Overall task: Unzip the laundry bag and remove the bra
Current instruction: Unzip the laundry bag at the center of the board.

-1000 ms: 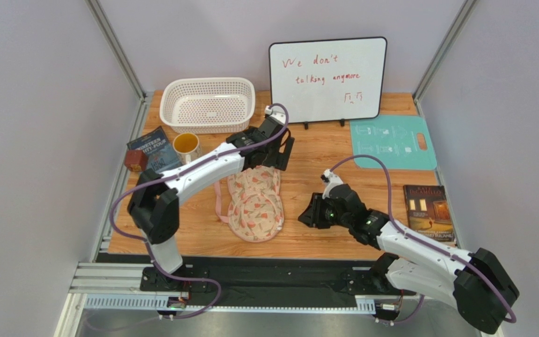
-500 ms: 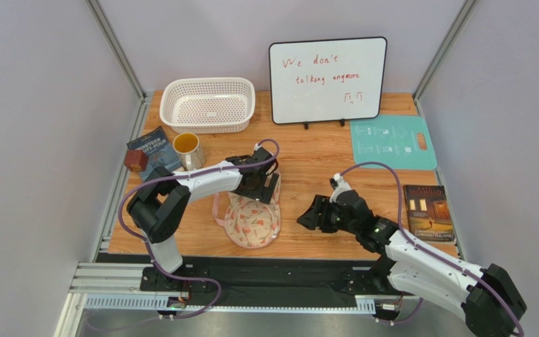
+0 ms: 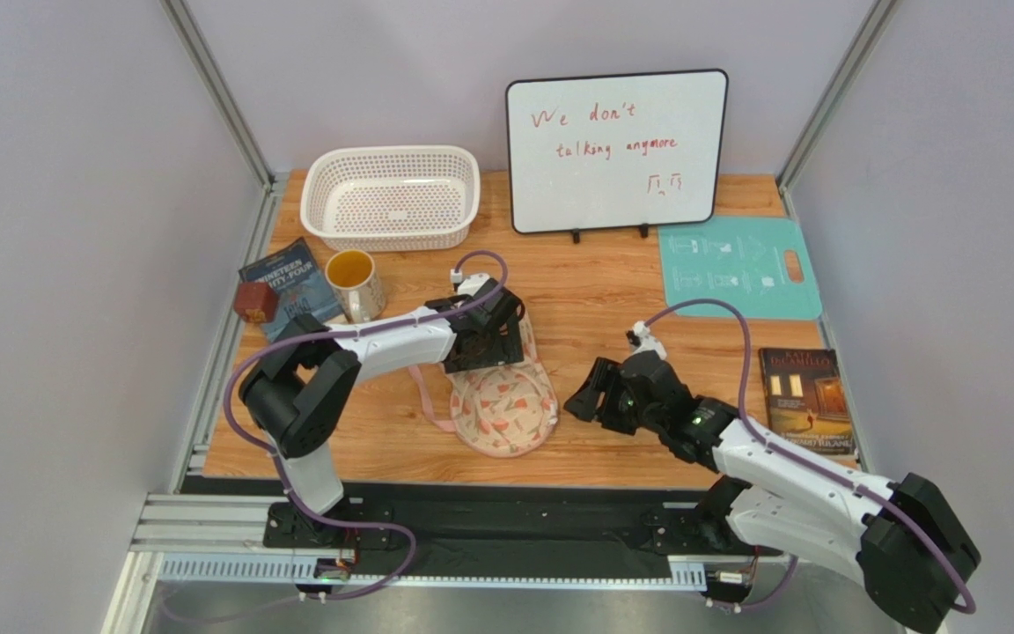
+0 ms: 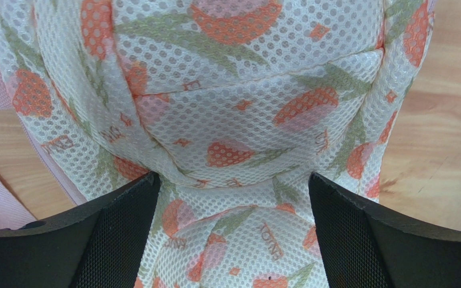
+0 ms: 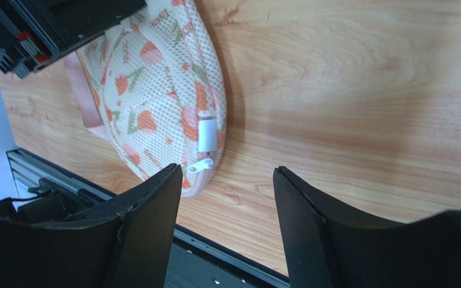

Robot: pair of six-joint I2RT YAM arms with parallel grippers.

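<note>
Right now your left hand (image 3: pixel 486 346) is sitting over the far lobe of the laundry bag (image 3: pixel 510 410), and only the near lobe is showing in the overhead view. In the left wrist view its fingers (image 4: pixel 118 234) are standing wide apart, with the cream mesh and its red-pink and green print bulging between them and running right up to both inner faces. The bag's pink strap (image 3: pixel 430 396) is trailing out on the bag's left side, flat on the desk (image 3: pixel 605 284).

Your right hand (image 3: pixel 592 394) is hovering just to the right of the bag, near it but apart from it. Its jaws are gaping wide too, holding nothing, with bare wood showing between them. From the right wrist view you are looking at a small white zipper pull (image 5: pixel 201 163), lying at the bag's pink-trimmed edge on the side facing that hand.

Beyond the bag, a white perforated basket (image 3: pixel 391 196) and a whiteboard (image 3: pixel 616 149) are standing at the far edge, and a yellow cup (image 3: pixel 351 280) is sitting to the bag's far left.
</note>
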